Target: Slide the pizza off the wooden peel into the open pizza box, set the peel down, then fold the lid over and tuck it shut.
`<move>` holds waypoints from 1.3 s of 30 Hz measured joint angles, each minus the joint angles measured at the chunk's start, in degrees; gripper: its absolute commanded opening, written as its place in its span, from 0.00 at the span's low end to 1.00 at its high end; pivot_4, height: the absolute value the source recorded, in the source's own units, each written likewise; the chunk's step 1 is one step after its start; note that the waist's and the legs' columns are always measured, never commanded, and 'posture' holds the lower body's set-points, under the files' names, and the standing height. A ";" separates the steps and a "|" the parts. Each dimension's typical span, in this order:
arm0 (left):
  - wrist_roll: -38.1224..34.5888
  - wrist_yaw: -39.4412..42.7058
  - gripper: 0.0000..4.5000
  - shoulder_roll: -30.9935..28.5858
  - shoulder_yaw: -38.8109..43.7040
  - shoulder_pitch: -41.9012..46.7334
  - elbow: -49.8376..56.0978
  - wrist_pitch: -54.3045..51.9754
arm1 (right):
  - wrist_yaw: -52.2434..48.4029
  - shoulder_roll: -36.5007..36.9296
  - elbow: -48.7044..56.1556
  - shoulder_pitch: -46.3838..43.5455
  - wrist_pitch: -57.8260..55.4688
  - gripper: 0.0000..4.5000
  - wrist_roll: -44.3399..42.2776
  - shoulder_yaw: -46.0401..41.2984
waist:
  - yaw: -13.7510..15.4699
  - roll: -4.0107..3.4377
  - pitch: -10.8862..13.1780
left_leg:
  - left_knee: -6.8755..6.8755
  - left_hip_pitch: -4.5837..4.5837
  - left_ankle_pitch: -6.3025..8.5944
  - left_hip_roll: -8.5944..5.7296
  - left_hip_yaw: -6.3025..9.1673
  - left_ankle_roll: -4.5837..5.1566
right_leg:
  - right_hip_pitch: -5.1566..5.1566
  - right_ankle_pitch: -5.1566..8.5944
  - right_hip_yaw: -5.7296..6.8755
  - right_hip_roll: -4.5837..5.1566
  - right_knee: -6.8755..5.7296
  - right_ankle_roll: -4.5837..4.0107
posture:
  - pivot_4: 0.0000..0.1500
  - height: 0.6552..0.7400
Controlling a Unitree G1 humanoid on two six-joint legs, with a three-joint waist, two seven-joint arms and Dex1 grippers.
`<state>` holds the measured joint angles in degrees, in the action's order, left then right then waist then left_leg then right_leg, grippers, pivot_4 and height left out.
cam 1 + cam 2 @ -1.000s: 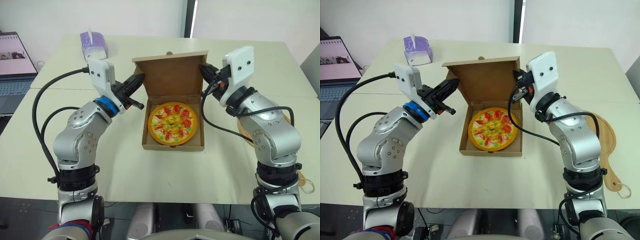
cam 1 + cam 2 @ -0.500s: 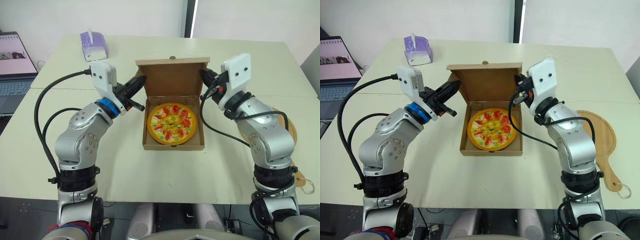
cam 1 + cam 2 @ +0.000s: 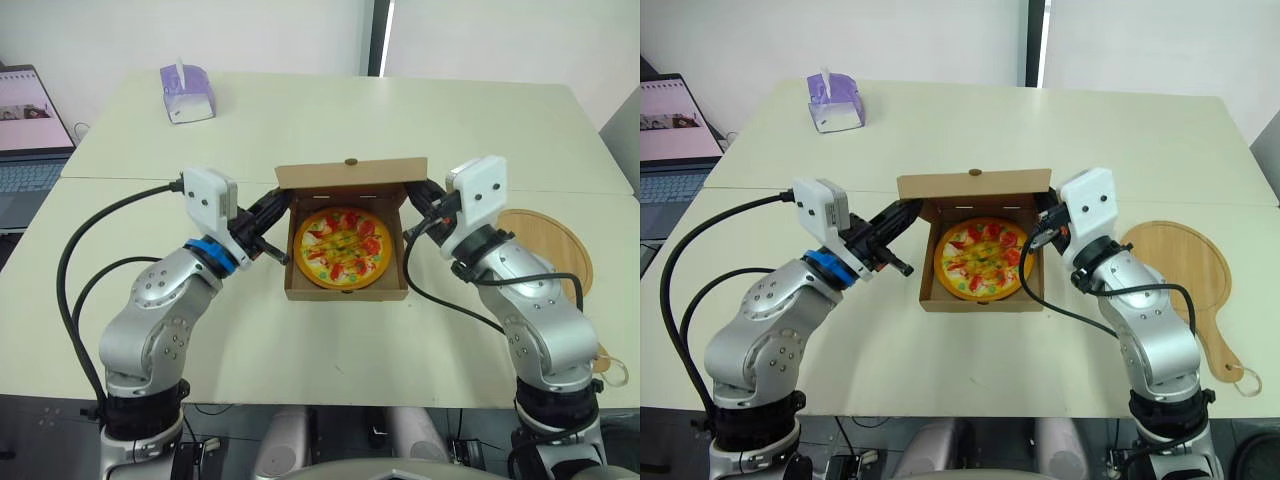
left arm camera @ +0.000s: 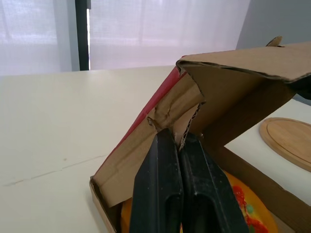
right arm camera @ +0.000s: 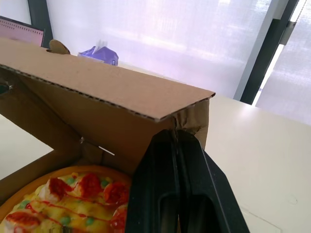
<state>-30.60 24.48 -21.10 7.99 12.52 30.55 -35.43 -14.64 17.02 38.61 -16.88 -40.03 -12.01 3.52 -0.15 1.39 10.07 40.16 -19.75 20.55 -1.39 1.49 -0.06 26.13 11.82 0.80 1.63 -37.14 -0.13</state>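
Note:
The pizza (image 3: 345, 247) lies inside the brown cardboard box (image 3: 345, 292) at the table's middle. The box lid (image 3: 350, 172) leans forward over the back half of the pizza, partly folded down. My left gripper (image 3: 274, 212) is at the lid's left edge, shut on its side flap (image 4: 187, 114). My right gripper (image 3: 416, 196) is shut on the lid's right corner flap (image 5: 192, 119). The round wooden peel (image 3: 545, 240) lies flat on the table to the right of the box, behind my right arm.
A purple tissue box (image 3: 187, 92) stands at the back left of the table. An open laptop (image 3: 25, 130) sits on a separate surface at the far left. A seam (image 3: 130, 178) crosses the tabletop behind the box.
The lid has swung from upright down and forward over the pizza. Both grippers came down and toward me with it, still holding its two sides.

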 measured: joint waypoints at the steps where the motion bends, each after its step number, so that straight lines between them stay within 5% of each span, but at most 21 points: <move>1: 0.76 -0.16 0.00 0.05 -0.42 -1.25 0.79 1.05 | -0.07 0.08 0.55 1.23 0.60 0.01 0.04 0.14 | 0.00 0.00 0.00 | 0.00 0.00 0.00 0.00 0.00 0.00 | 0.00 0.00 0.00 0.00 0.00 0.00 | 1.00 1.00; 19: 10.73 -3.59 0.00 3.28 -5.42 -12.99 2.63 14.62 | -1.76 -2.27 -0.09 9.68 7.01 0.01 -3.39 -0.25 | -0.01 0.01 -0.06 | -0.01 0.23 0.13 0.04 -0.01 0.27 | -0.25 0.00 -0.02 -0.08 0.02 0.00 | 1.00 1.00; 22: 10.97 -3.52 0.14 3.28 -5.42 -12.97 2.35 14.66 | -2.36 -1.88 -0.15 9.81 6.99 0.00 -3.80 -0.19 | -0.01 0.01 -0.06 | -0.02 0.33 0.14 0.07 0.00 0.29 | -0.36 0.00 -0.02 -0.12 0.05 0.00 | 1.00 1.00; 29: 11.01 -1.85 0.65 1.67 -5.06 -14.58 2.31 15.31 | -2.88 -1.49 -1.33 9.89 7.69 0.00 -3.77 -0.12 | -0.02 0.01 -0.06 | -0.03 0.39 0.14 0.09 0.00 0.29 | -0.39 0.00 -0.04 -0.15 0.05 0.00 | 1.00 1.00; 34: 8.07 1.77 0.65 -2.61 -0.03 -16.92 2.31 15.42 | -3.26 -1.29 -1.95 9.93 8.55 0.00 -3.71 0.04 | -0.06 0.01 -0.06 | -0.04 0.42 0.14 0.11 -0.01 0.29 | -0.40 0.01 -0.05 -0.18 0.06 -0.01 | 1.00 1.00; 39: -5.87 9.54 0.61 -11.66 10.48 -16.07 -2.72 6.44 | -3.58 -0.61 -1.97 9.63 8.78 0.00 -3.06 0.52 | -0.08 0.01 -0.07 | -0.05 0.52 0.14 0.15 0.02 0.30 | -0.44 0.02 0.00 -0.24 0.03 -0.02 | 1.00 1.00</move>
<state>-36.47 34.02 -32.76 18.47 -3.55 27.84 -28.99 -18.22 16.42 36.64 -7.25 -31.26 -15.07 4.04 -0.23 1.40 10.01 40.11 -19.24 20.70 -1.24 1.51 0.24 25.69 11.84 0.79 1.39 -37.11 -0.15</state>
